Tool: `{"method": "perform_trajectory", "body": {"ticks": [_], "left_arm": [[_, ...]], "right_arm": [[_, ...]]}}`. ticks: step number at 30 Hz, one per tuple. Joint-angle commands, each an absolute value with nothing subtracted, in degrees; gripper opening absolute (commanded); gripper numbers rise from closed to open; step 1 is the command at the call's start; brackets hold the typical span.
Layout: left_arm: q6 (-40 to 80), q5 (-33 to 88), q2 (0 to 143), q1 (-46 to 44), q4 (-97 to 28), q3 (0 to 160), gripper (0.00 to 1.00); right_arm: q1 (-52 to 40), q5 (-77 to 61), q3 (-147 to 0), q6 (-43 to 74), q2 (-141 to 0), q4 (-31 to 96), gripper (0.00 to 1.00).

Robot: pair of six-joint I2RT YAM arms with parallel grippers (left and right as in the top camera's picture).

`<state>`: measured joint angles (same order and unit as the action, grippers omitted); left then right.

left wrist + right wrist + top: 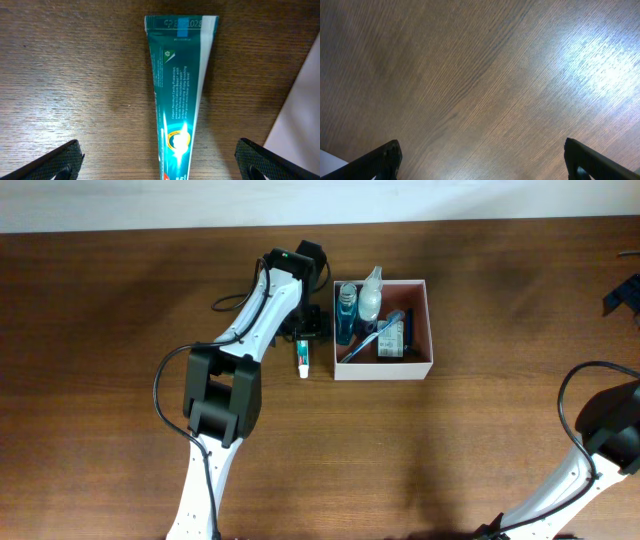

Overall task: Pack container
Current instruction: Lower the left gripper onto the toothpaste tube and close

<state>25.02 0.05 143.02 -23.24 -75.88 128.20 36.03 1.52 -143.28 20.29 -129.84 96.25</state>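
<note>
The container (385, 373), a square white-walled box with a reddish-brown inside, stands at the middle back of the table. It holds a blue bottle (346, 315), a clear bottle (371, 295), a blue toothbrush (368, 342) and other toiletries. A teal toothpaste tube (303, 358) lies flat on the table just left of it. My left gripper (310, 328) hovers over that tube. In the left wrist view the tube (180, 85) runs lengthwise between the open left gripper (162, 161), touching neither finger. My right gripper (480, 160) is open over bare wood.
The container's white wall (300, 110) shows at the right edge of the left wrist view, close to the right finger (277, 160). The right arm (605, 445) sits at the table's lower right. A dark object (624, 296) is at the right edge.
</note>
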Motion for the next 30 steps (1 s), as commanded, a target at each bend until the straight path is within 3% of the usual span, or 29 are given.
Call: {"method": "perform_trajectory", "body": {"ticks": [1, 30], "left_arm": [[26.17, 0.25, 143.5, -23.05, -75.64, 126.37, 0.99], [26.15, 0.27, 143.52, -23.05, -71.99, 120.99, 0.98]], "right_arm": [[36.07, 2.39, -143.02, 19.75, -130.34, 96.25, 0.99], [36.07, 2.39, -143.02, 19.73, -130.34, 96.25, 0.99]]}}
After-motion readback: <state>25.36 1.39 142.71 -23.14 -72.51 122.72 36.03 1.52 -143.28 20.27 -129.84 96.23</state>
